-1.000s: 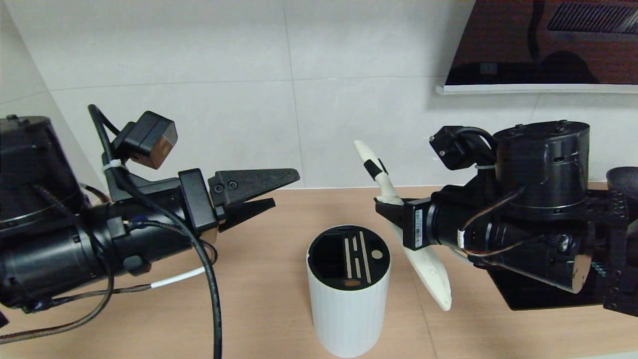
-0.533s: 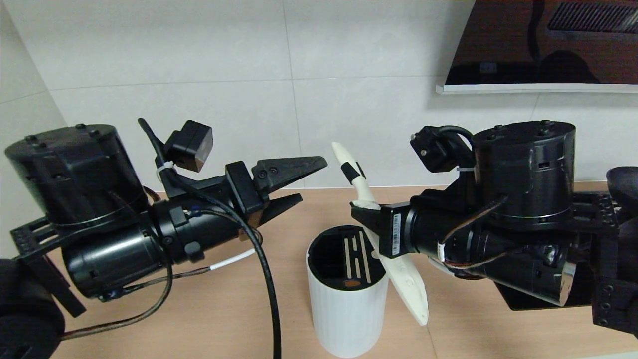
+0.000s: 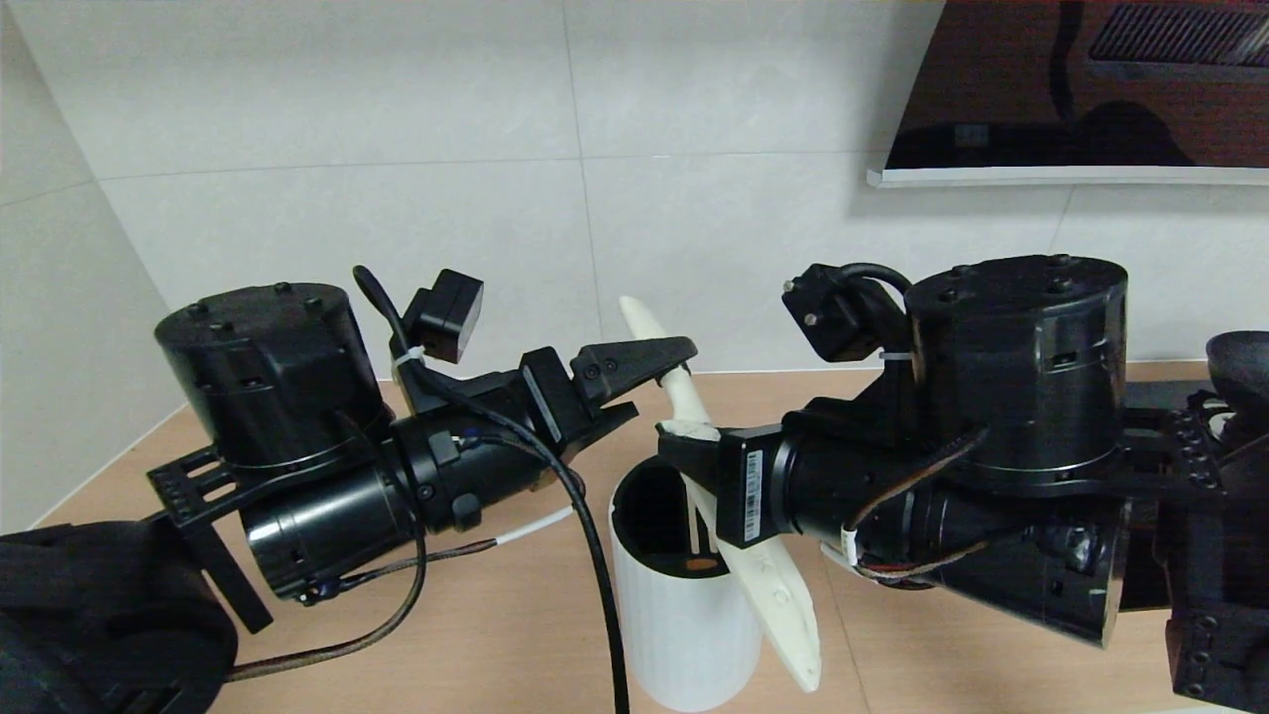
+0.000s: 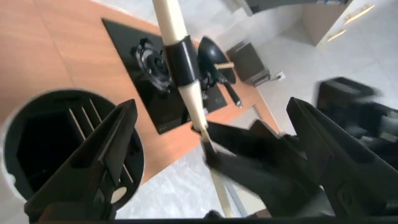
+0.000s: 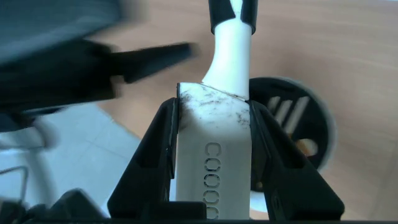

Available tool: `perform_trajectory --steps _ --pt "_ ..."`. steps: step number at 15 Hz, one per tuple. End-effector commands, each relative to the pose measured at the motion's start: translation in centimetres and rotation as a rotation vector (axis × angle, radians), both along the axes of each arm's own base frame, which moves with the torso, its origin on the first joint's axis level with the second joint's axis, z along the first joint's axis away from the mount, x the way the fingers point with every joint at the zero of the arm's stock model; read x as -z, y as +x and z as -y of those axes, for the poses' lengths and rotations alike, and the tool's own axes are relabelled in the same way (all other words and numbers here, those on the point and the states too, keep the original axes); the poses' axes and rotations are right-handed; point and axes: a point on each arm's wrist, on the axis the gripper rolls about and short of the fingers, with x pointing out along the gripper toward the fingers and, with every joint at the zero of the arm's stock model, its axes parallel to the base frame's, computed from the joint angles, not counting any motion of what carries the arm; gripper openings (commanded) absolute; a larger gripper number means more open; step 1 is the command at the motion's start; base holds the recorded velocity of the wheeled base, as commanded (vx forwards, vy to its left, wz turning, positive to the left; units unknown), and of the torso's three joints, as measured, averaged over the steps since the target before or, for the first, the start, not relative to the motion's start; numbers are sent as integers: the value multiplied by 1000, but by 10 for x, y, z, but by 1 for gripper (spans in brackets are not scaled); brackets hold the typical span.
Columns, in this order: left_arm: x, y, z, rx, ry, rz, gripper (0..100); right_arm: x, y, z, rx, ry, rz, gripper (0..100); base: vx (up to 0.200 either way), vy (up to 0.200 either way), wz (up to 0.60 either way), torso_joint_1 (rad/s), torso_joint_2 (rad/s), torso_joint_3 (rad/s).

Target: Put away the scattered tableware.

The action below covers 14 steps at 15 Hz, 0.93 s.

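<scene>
1. The white utensil was held in the air over the bench. It was tilted, with its slim handle raised toward the wall and its broad end hanging low in front of the holder.
2. The right gripper was seen with its jaws pinching the utensil near mid-length, where the handle widens. A grip at this point is judged to balance the piece, but it leaves neither end free to be lowered far into a slot.
3. The left gripper was placed level with the handle, its jaws spread to either side of the stretch marked by the black band. No contact with the handle could be made out.
4. This arrangement is read as preparation for a hand-over. A grasp on the handle would probably let the broad end be pointed downward.
5. The holder was stood upright on the bench directly below both grippers, its slotted black top open to receive the piece.
6. The utensil was not yet inside the holder, so the storing step is judged unfinished.
</scene>
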Motion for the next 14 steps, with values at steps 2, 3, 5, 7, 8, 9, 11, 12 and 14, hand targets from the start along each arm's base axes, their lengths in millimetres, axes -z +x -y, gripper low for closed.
perform_trajectory --steps 2,3,5,7,8,9,11,12,14 --pt "2 1 2 3 4 -7 100 2 -6 -4 -21 1 -9 0 0 0 0 0 0 0" --pt "3 1 2 2 5 -8 100 1 -9 -6 -30 5 -10 0 0 0 0 0 0 0" --pt "4 3 2 -4 8 -12 100 2 -10 -6 -33 1 -12 0 0 0 0 0 0 0" --pt "7 8 5 -30 -5 5 100 5 -11 -8 -43 -6 -18 0 0 0 0 0 0 0" --pt "7 8 6 -37 -8 10 100 5 -13 -10 -50 -6 -20 0 0 0 0 0 0 0" --pt "7 8 5 -37 -9 11 100 6 -13 -10 -52 -9 -22 0 0 0 0 0 0 0" --pt "8 8 6 -37 -6 8 100 7 -14 -11 -55 -10 -22 0 0 0 0 0 0 0" --pt "10 9 6 -37 -3 3 100 8 -14 -12 -56 -12 -25 0 0 0 0 0 0 0" --pt "10 10 7 -38 -1 3 100 8 -14 -12 -55 -10 -29 0 0 0 0 0 0 0"
